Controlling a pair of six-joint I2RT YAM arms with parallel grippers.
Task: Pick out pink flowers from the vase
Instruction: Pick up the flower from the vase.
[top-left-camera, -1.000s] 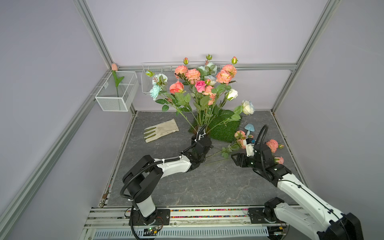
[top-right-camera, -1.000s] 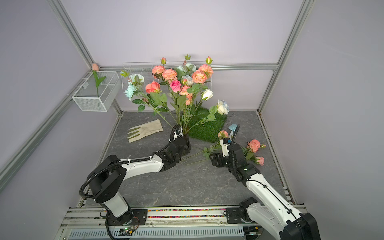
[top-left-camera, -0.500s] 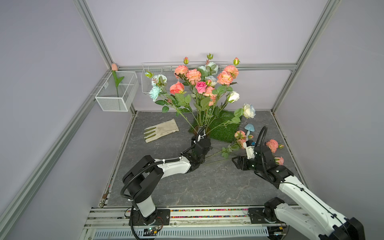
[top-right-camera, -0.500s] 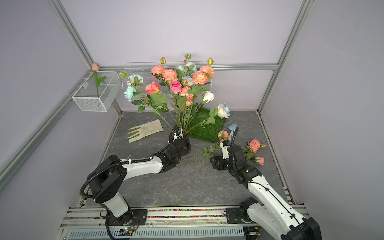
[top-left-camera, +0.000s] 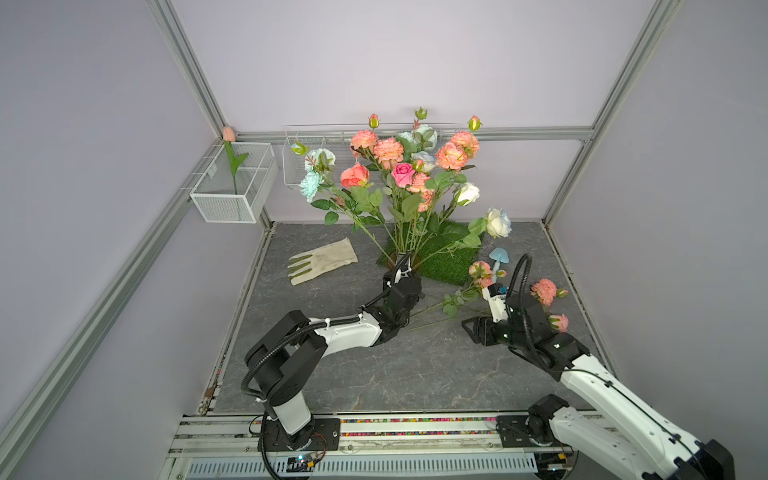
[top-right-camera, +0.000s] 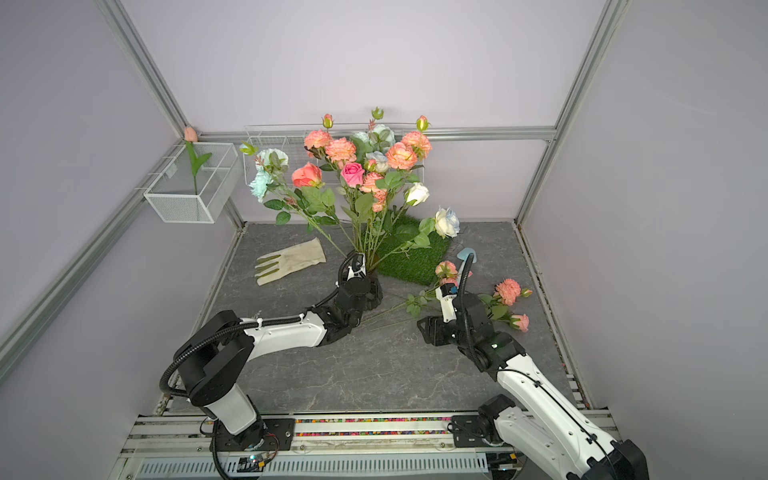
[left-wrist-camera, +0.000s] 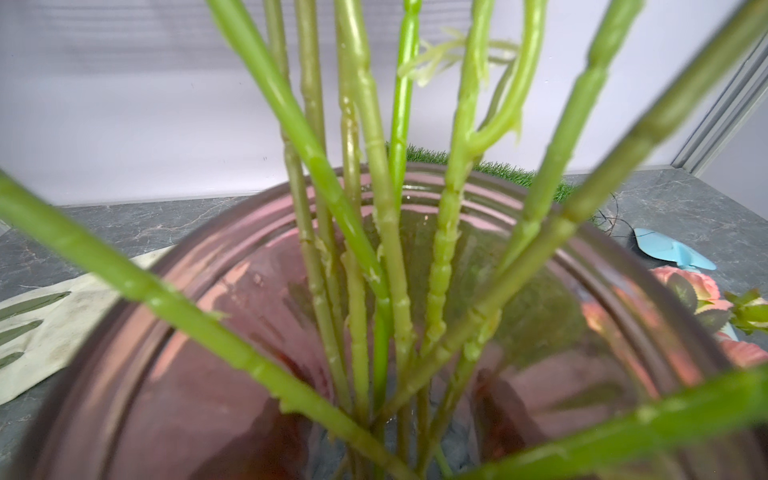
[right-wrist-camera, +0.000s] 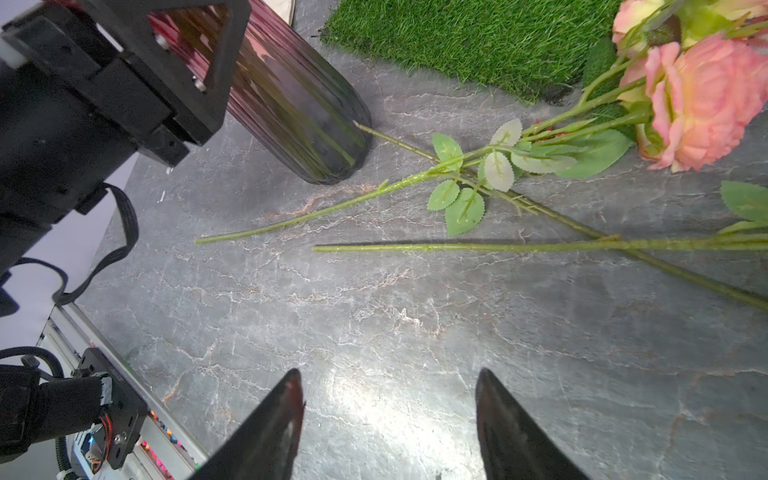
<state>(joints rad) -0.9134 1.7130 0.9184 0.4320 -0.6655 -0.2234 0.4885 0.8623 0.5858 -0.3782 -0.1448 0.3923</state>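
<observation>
Both top views: grey veined stone-look slab (top-left-camera: 374, 365), lilac walls, aluminium frame. Vase (right-wrist-camera: 299, 104), ribbed purple-brown glass, stands mid-slab at the edge of the turf patch (top-left-camera: 440, 262), mostly hidden by the left gripper (top-right-camera: 360, 286) clamped on it. Most pink flowers (top-left-camera: 388, 151) are in the vase. Loose pink sprays (right-wrist-camera: 702, 99) lie flat beside it, knobbly plastic stems, blooms cut off in the right wrist view. Right gripper (right-wrist-camera: 387, 399) spread, empty.

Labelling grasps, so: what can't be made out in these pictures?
How the left end effector grips the vase: both top views, its own wrist covers it.
The vase bottom: left wrist view, stems crowd it.
The pink flowers on the table: right wrist view, cut by the edge.
</observation>
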